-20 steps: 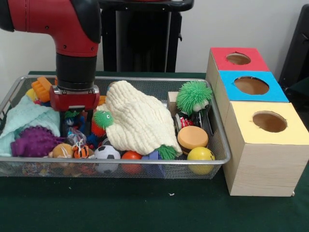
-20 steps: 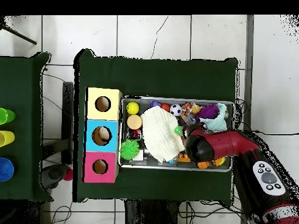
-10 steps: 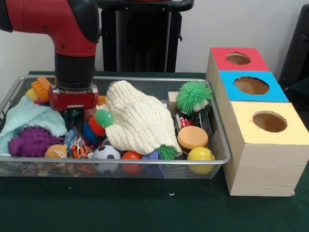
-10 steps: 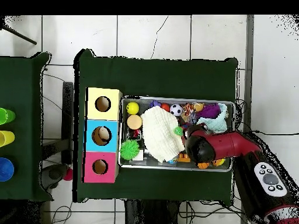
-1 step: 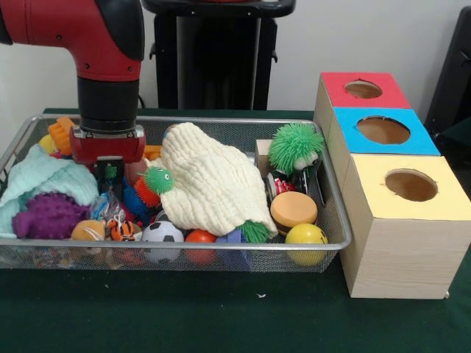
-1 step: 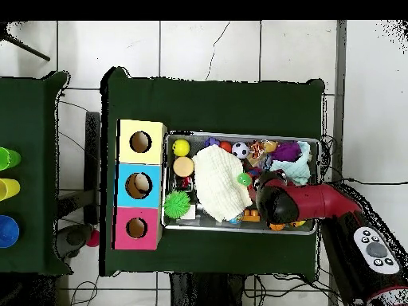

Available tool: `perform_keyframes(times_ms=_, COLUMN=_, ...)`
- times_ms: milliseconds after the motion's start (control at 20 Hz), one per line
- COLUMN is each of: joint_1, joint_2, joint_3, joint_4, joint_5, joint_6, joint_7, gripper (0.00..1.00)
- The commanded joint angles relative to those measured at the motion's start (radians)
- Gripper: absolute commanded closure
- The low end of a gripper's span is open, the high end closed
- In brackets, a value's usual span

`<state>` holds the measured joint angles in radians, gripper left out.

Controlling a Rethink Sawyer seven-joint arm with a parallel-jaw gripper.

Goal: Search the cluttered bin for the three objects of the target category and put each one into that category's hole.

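Observation:
A wire mesh bin holds a jumble of toys. My gripper hangs from the red arm into the bin's left part, just above a blue and orange heap. A small green spiky ball lies right of it against a cream cloth. In front sit a tiger-striped ball, a soccer ball and an orange ball. A large green spiky ball, a tan disc and a yellow ball lie at the right. From above, the arm covers the gripper.
A wooden box stands right of the bin with a red hole, a blue hole and a yellow hole. A mint cloth and a purple knobbly toy fill the bin's left end. An orange toy sits at the back left.
The gripper has stayed at about the same height and place in the front view. The purple toy and nearby small balls have settled a bit.

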<state>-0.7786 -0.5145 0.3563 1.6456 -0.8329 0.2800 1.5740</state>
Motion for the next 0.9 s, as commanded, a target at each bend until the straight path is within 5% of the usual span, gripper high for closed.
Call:
perform_keyframes(times_ms=50, joint_1=-0.024, joint_2=-0.041, joint_3=0.088, joint_4=0.071, joint_5=0.095, joint_6=0.007, joint_7=0.086, gripper=1.00)
perform_keyframes(times_ms=400, joint_1=-0.065, joint_2=-0.177, joint_3=0.149, joint_4=0.175, joint_5=0.239, joint_6=0.103, joint_7=0.049, gripper=1.00)
perform_keyframes(times_ms=900, joint_1=-0.057, joint_2=-0.337, joint_3=0.167, joint_4=0.238, joint_5=0.343, joint_6=0.171, joint_7=-0.002, gripper=1.00)
